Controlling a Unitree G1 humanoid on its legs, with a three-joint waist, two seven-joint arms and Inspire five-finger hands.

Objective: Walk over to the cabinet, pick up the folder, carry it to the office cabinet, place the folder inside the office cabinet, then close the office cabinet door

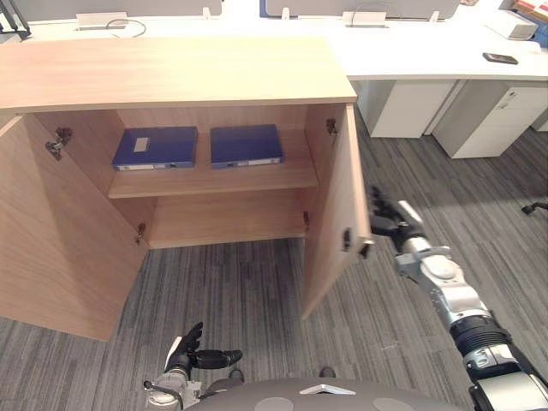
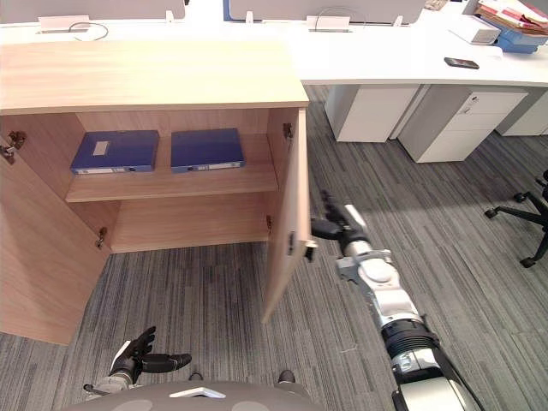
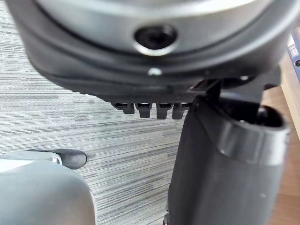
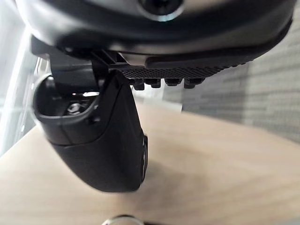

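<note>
We see the wooden cabinet [image 1: 171, 77] in the upper left of the frame with both doors swung open. Two blue folders lie flat on its upper shelf [image 1: 214, 178]: the left folder [image 1: 156, 147] and the right folder [image 1: 246, 145], side by side with a narrow gap between them. The lower compartment holds nothing that we can make out. The left door [image 1: 51, 248] stands wide toward the left edge of the frame, and the right door [image 1: 334, 214] juts out toward the centre.

The right hand [image 1: 390, 218] is just right of centre, at the outer face of the right door and just above its small knob [image 1: 366, 249]. Its fingers are straight and released, holding nothing. In the right wrist view the door's wood lies close past the thumb, but we cannot tell whether the hand touches it.

The left hand [image 1: 193, 351] hangs low at the bottom of the frame, left of centre, over the grey carpet [image 1: 257, 291]. Its fingers are spread and relaxed, with nothing in them.

Along the top of the frame runs a white tabletop [image 1: 428, 51] with a dark phone [image 1: 499, 58] at the upper right.
</note>
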